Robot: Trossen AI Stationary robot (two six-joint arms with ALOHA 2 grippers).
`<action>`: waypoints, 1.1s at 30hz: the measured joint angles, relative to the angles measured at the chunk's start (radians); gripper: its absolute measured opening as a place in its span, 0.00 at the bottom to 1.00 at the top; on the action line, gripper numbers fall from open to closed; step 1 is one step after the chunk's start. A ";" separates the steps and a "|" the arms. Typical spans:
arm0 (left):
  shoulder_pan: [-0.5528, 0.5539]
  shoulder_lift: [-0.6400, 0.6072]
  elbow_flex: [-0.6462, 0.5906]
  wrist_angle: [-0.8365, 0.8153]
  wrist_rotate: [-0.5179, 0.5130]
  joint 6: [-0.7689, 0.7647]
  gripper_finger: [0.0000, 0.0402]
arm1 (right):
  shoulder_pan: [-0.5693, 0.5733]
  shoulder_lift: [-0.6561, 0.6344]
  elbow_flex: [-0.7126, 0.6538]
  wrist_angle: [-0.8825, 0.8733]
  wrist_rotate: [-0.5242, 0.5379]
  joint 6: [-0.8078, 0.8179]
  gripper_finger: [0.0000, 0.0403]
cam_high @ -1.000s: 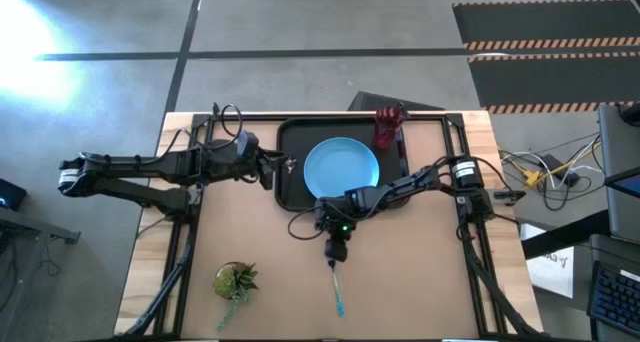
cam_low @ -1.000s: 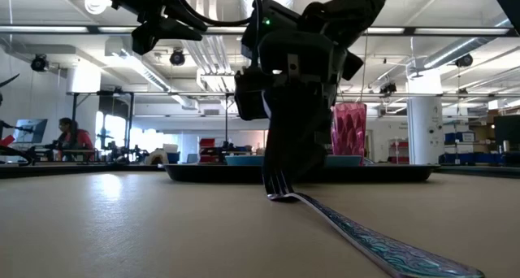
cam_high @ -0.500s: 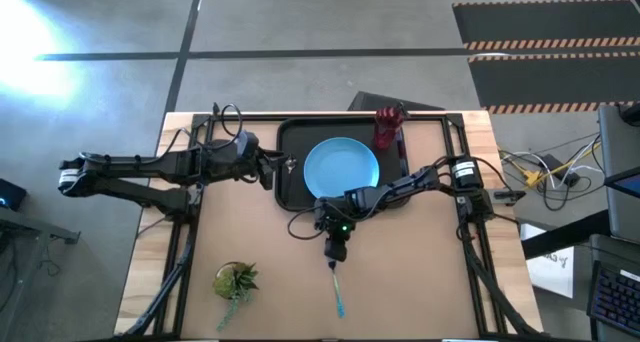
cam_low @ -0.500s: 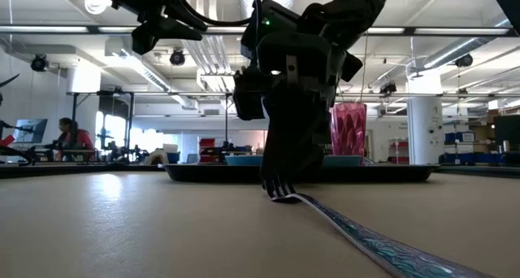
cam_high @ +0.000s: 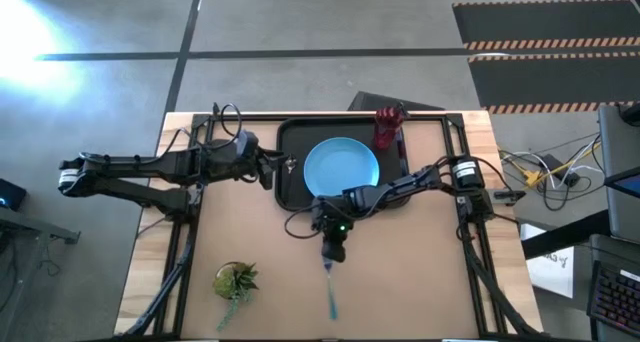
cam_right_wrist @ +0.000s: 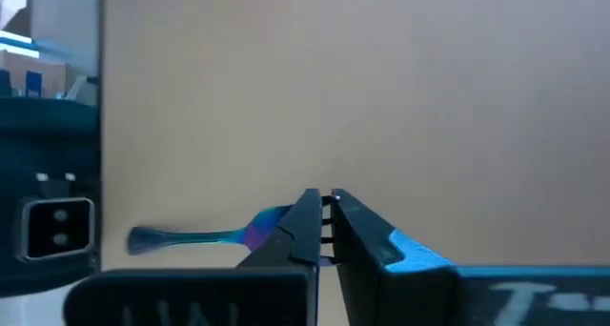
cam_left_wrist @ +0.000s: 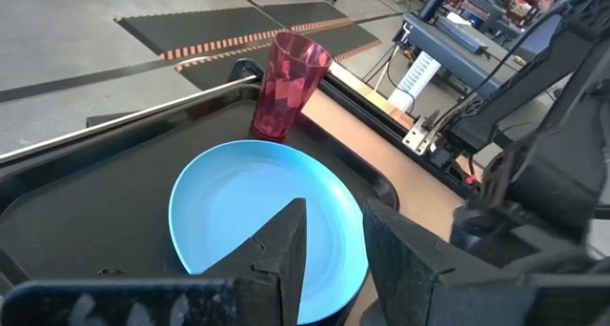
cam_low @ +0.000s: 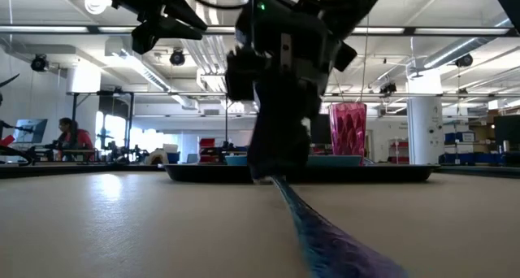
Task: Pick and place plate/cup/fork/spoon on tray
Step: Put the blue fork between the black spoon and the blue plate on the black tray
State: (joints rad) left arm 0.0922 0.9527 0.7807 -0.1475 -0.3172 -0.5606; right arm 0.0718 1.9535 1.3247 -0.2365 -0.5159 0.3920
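Lifted now by its tines in the tight-shut right gripper [cam_high: 329, 259], fork [cam_high: 331, 297] hanging handle-down just off the table [cam_high: 420, 282], gripped at one end for carrying to the tray [cam_high: 290, 137] beside plate [cam_high: 340, 169] and cup [cam_high: 386, 128].

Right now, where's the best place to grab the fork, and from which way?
Best near the tines, from straight above. The fork lay flat on the table before the lift, too thin to grab from the side. The right end effector is shut on that tine end, its long blue handle trailing away from the tray. The left end effector waits by the tray.
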 joint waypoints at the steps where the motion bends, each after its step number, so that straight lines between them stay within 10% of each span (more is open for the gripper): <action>1: 0.000 0.000 0.000 0.000 0.000 0.000 0.22 | 0.000 -0.003 0.018 -0.007 0.002 -0.011 0.02; 19: 0.000 -0.008 0.000 -0.033 0.000 0.057 0.22 | -0.221 -0.044 0.561 -0.544 0.209 -0.429 0.02; 33: 0.020 -0.200 0.002 -0.064 -0.044 0.133 0.22 | -0.371 -0.045 0.572 -0.537 0.204 -0.537 0.02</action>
State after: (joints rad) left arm 0.1120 0.7524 0.7831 -0.2116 -0.3608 -0.4276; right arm -0.2989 1.9087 1.8967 -0.7739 -0.3121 -0.1452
